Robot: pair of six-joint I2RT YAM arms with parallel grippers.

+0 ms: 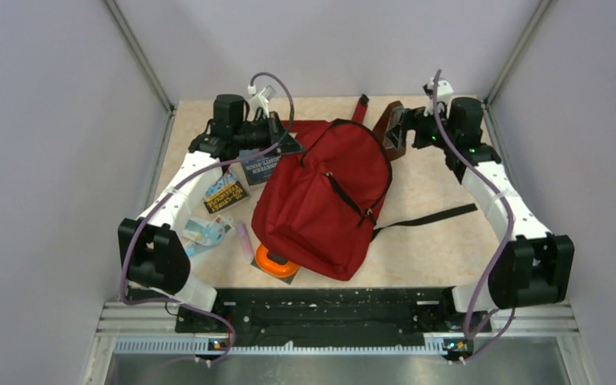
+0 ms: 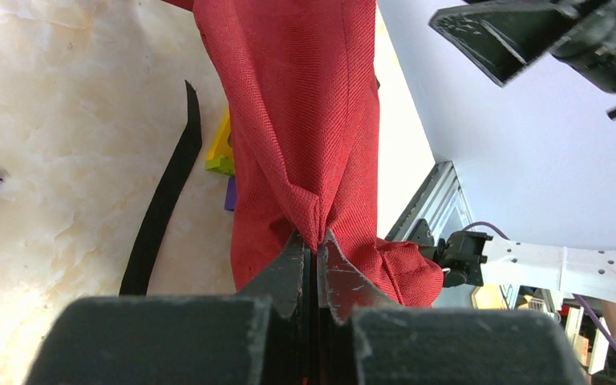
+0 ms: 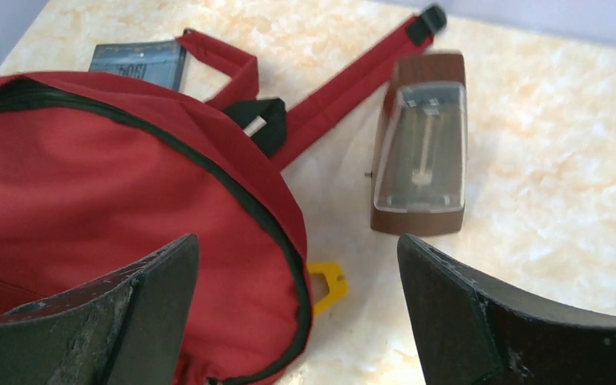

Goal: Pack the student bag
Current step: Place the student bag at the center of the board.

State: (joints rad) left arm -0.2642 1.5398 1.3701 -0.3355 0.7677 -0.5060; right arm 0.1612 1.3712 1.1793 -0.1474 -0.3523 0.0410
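Note:
The student bag (image 1: 321, 200), a large dark red backpack with black zippers, lies in the middle of the table. My left gripper (image 1: 289, 143) is at its far left corner, shut on a pinched fold of the red fabric (image 2: 318, 241), which stretches away taut from the fingertips. My right gripper (image 1: 399, 126) hovers at the bag's far right edge, open, with nothing between its fingers (image 3: 297, 241). Below it I see the bag's zippered rim (image 3: 112, 176) and a yellow piece (image 3: 325, 289) poking out from under it. The brown metronome (image 3: 421, 152) lies on its side just beyond.
Books (image 1: 226, 192) and a dark blue one (image 1: 258, 166) lie left of the bag, with a blue packet (image 1: 204, 233) and a pink tube (image 1: 244, 239). An orange roll (image 1: 277, 261) sits at the bag's near edge. A black strap (image 1: 433, 215) trails to the right.

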